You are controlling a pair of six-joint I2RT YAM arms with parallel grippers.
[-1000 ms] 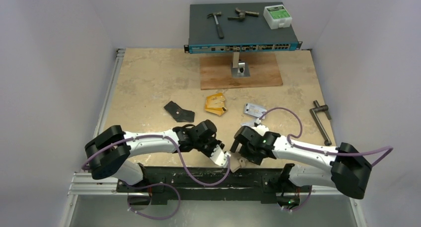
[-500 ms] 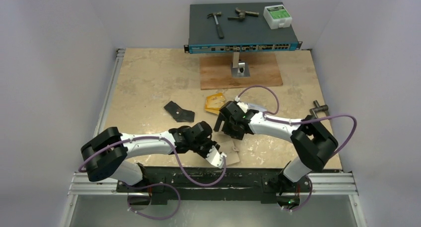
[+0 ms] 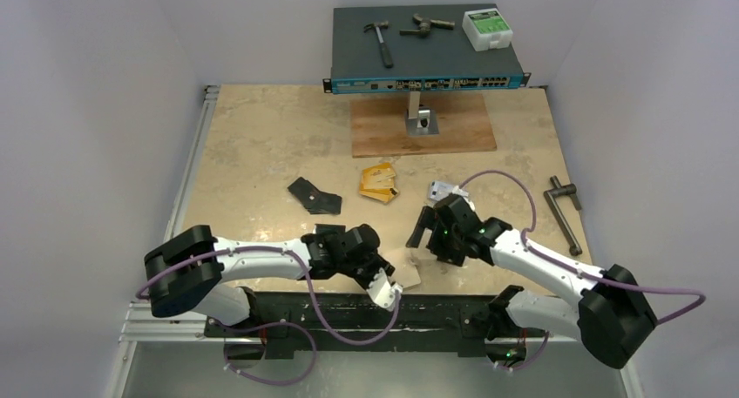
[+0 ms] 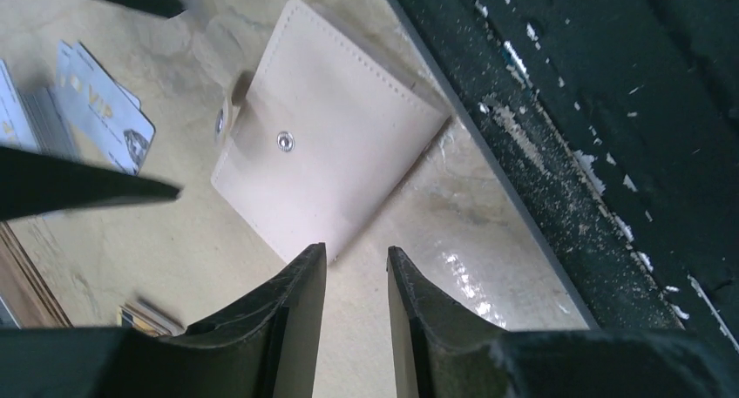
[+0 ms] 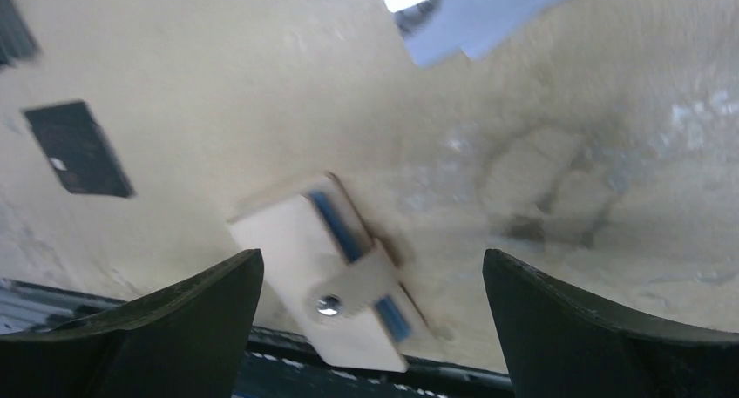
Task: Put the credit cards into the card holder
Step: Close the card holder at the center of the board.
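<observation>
Card holder: the tan card holder point(image 4: 327, 154) lies folded flat at the near edge of the worktop point(image 3: 261, 145), just beside the black rail point(image 4: 610, 137). Its snap stud is bare, and blue pocket edges show along one side.
Handling: probably light and soft, apt to flex and skid on the smooth surface. It is best pinned at a corner or taken at the open edge by the tab.
Cards: gold cards point(image 3: 377, 182) sit in a loose stack at mid-worktop, with silver cards point(image 3: 440, 190) to their right. Both are well apart from the holder, farther out. They look thin, stiff and slick and lie flat, so an overhanging edge seems the surest hold.
Left claw: the left claw point(image 4: 355, 259) hovers at one corner of the holder, jaws a narrow gap apart, gripping nothing.
Right claw: the right claw point(image 5: 370, 263) looks down on the holder, jaws spread wide, empty.
Around: a black wallet point(image 3: 314, 195) lies left of the gold cards, a wooden board point(image 3: 424, 125) beyond them, a metal crank point(image 3: 565, 208) far right.
In the way: only the right arm lies between the silver cards and the holder. The rail crowds any low approach from the near side.
</observation>
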